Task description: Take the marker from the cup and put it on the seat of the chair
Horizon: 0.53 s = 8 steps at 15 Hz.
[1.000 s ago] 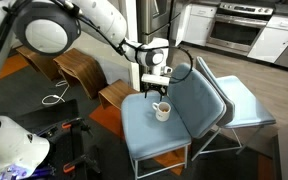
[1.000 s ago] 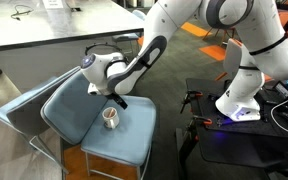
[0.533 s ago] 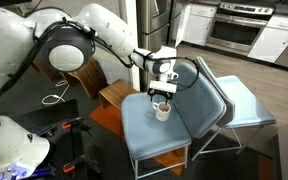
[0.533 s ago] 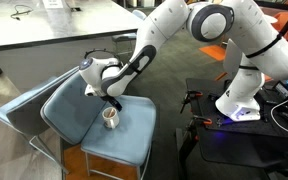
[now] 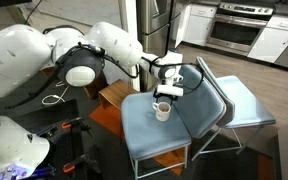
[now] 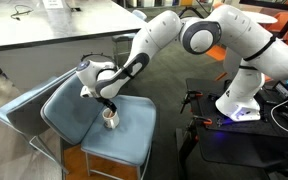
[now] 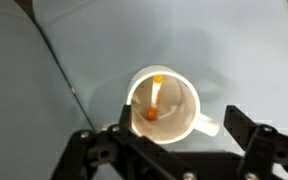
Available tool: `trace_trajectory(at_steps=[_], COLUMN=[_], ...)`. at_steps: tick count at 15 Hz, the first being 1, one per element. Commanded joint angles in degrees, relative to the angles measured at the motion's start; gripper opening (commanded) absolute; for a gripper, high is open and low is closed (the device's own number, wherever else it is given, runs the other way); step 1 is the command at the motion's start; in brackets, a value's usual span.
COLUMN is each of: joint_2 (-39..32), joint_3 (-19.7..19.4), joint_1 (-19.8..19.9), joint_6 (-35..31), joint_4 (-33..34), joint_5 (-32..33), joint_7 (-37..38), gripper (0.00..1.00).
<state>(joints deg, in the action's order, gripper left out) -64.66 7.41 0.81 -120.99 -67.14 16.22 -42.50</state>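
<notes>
The marker (image 7: pixel 156 99) stands inside the cup (image 7: pixel 164 105), leaning against the inner wall. In the wrist view it shows as a thin stick with an orange end at the bottom of the pale interior. The cup is a small white mug that sits upright on the pale blue-grey seat of the chair (image 5: pixel 141 135), towards the backrest, with its handle sticking out to one side.

The gripper (image 7: pixel 162 128) hangs directly over the cup, just above its rim in both exterior views (image 5: pixel 168 91) (image 6: pixel 106 102). Its jaws are spread wider than the mug and hold nothing.

The step in hand appears to be the approach to the marker, which has not yet been grasped. The next move likely calls for a straight descent so the fingertips pass inside the rim on either side of the stick. The jaws would then close on the marker alone and lift it clear without tipping or dragging the mug. The bare seat beside the cup offers room to lay it down.

A second, similar blue chair (image 5: pixel 242 104) stands just behind, and low wooden stools (image 5: pixel 82 68) lie off to the side.
</notes>
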Motion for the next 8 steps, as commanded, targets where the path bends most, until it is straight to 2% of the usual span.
trace_trajectory(at_steps=[1,3,4,6,7,8], joint_2=[-4.17,-5.48,-6.07,-7.18,-7.79,-8.45], joint_3=[1.12,1.2,1.06,0.79,0.66,0.61], joint_1=[0.34,0.3,0.22,0.15,0.13,0.15], joint_6=[4.9,6.58,7.42,8.53,9.14,9.48], joint_4=[7.86,10.16,11.17,12.82,13.71,14.52], joint_5=[-2.43,-3.62,-4.04,-4.42,-4.63,-4.78], joint_7=[-3.89,-4.75,-4.86,-5.17,-5.21,-5.2], gripper=[0.95,0.89,0.78,0.8,0.75,0.78])
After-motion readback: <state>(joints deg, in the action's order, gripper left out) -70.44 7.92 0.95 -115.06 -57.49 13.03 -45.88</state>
